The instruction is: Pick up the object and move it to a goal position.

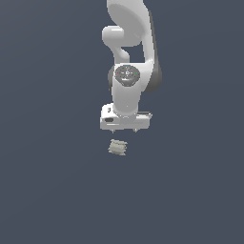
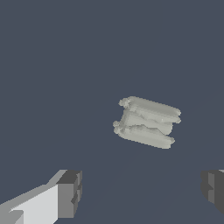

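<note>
The object [image 1: 117, 147] is a small pale grey-beige block with ridged edges, lying on the dark floor just below my white gripper [image 1: 124, 130] in the exterior view. In the wrist view the object [image 2: 147, 122] shows as stacked ridged bars, lying tilted on the floor beyond the fingertips. My gripper [image 2: 142, 192] is open: the two dark fingertips [image 2: 70, 192] stand far apart with nothing between them. The object lies ahead of the gap, apart from both fingers.
A flat dark blue-grey surface [image 1: 47, 181] fills both views. The white arm [image 1: 131, 43] rises behind the gripper toward the top of the exterior view. No goal marker shows.
</note>
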Controlling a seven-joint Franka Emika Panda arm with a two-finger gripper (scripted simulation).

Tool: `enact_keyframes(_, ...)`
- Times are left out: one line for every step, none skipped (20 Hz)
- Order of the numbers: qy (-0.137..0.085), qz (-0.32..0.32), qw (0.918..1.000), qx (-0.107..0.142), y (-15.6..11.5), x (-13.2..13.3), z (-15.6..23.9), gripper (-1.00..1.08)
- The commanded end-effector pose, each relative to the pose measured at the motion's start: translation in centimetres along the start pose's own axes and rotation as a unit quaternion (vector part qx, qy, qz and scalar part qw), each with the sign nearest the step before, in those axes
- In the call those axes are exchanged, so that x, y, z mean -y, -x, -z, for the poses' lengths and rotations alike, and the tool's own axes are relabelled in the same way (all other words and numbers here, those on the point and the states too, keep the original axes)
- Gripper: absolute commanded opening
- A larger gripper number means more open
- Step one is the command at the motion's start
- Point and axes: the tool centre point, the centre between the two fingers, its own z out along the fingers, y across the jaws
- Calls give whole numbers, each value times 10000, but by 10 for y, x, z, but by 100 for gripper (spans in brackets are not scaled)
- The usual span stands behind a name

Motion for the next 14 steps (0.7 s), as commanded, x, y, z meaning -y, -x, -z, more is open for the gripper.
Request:
enact_keyframes(0, 0, 10000, 0, 0, 0, 0, 100)
enact_keyframes(0, -4, 10000, -3, 0, 0, 0, 100)
enact_keyframes(0, -14, 10000, -10, -1, 0, 1, 100)
enact_keyframes(0, -32, 10000, -22, -2, 0, 3, 100)
enact_keyframes(-1, -55, 10000, -39, -4, 0, 5, 100)
enact_keyframes(-1, -84, 9999, -60, -5, -1, 8, 100)
enact_keyframes(-2, -117, 9999, -85, -8, -1, 11, 100)
enact_keyframes(-3, -145, 9998, -107, -10, -1, 14, 100)
enact_keyframes(-4, -166, 9998, -124, -11, -2, 16, 100)
enact_keyframes(-4, -178, 9997, -136, -12, -2, 18, 100)
enact_keyframes(-4, -184, 9997, -143, -13, -2, 19, 100)
enact_keyframes(-4, -184, 9997, -143, -13, -2, 19, 100)
enact_keyframes(-4, -179, 9997, -142, -13, -2, 19, 100)
enact_keyframes(-4, -180, 9997, -138, -12, -2, 18, 100)
